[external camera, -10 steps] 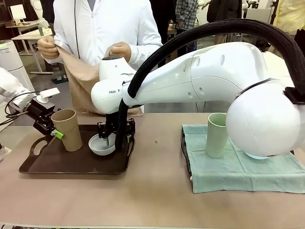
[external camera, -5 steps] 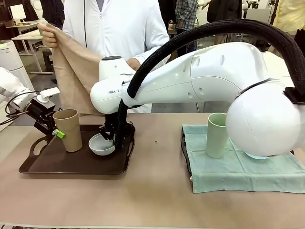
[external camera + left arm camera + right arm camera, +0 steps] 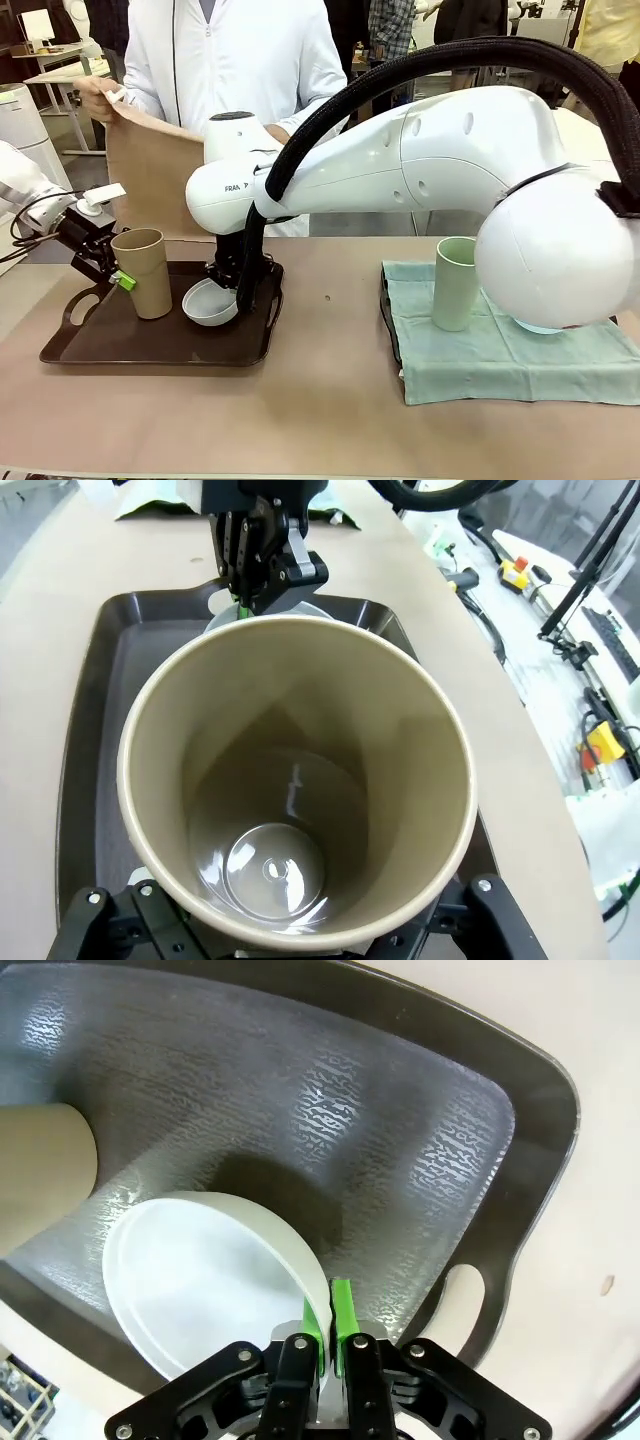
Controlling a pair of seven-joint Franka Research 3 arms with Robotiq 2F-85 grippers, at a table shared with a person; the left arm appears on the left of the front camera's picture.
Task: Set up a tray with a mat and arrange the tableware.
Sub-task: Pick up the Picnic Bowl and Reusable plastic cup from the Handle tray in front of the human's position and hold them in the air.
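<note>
Two tumblers (image 3: 142,270), one white bowl (image 3: 209,303)

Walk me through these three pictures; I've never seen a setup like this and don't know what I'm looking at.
Two white robot arms work at a table, facing a person who holds up a tan cloth. The front picture looks across the table; the other two come from cameras on each arm's wrist. The left gripper is shut on the tan tumbler, seen from above in its wrist picture. The right gripper pinches the rim of the white bowl, lifting it tilted over the dark tray. A pale green tumbler stands on a green mat.
</note>
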